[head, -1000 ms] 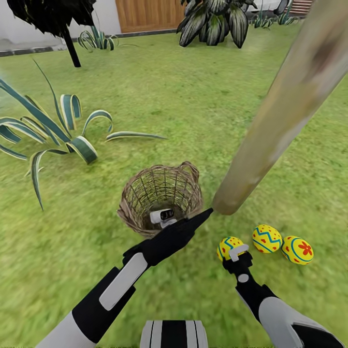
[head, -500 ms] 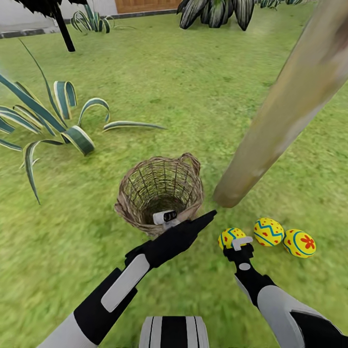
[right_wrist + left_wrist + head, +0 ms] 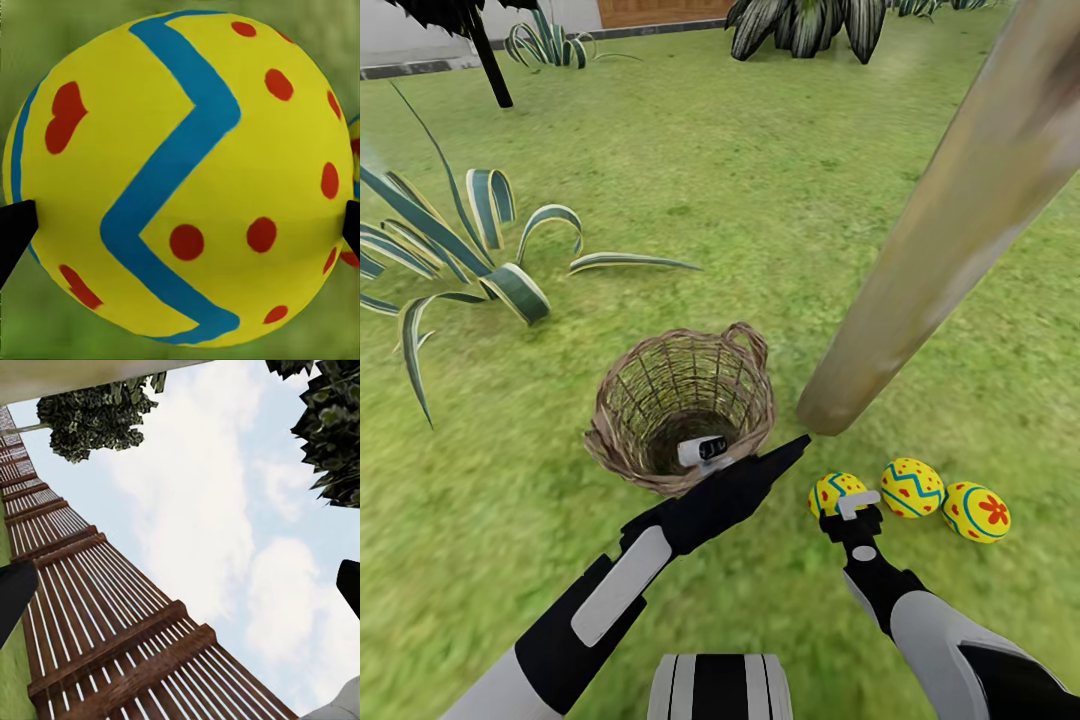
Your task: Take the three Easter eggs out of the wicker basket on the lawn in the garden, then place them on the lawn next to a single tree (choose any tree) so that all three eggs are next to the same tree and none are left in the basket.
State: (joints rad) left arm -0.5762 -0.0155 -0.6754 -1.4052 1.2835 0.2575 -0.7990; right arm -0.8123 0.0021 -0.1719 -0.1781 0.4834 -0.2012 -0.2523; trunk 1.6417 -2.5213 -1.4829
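Three yellow Easter eggs lie in a row on the lawn (image 3: 760, 200) at the foot of the leaning pale tree (image 3: 930, 250): the left egg (image 3: 830, 492), the middle egg (image 3: 912, 487) and the flower-marked egg (image 3: 976, 511). My right gripper (image 3: 842, 502) is open, its fingers (image 3: 15, 232) at either side of the left egg (image 3: 180, 172). The wicker basket (image 3: 650, 375) stands left of the trunk; inside it I see dark weave and a white part of my left arm. My left gripper (image 3: 795, 447) is open and empty beside the basket's rim, pointing skyward (image 3: 180, 589).
A striped agave (image 3: 480, 250) spreads at the left, close to the basket. A black-leaved tree with a thin dark trunk (image 3: 490, 60) and more striped plants (image 3: 800, 25) stand at the far edge. Open grass lies all around. A slatted fence (image 3: 112, 645) rises nearby.
The whole picture shifted as the head camera tilted down. Basket, eggs, trunk and both arms keep their places relative to each other.
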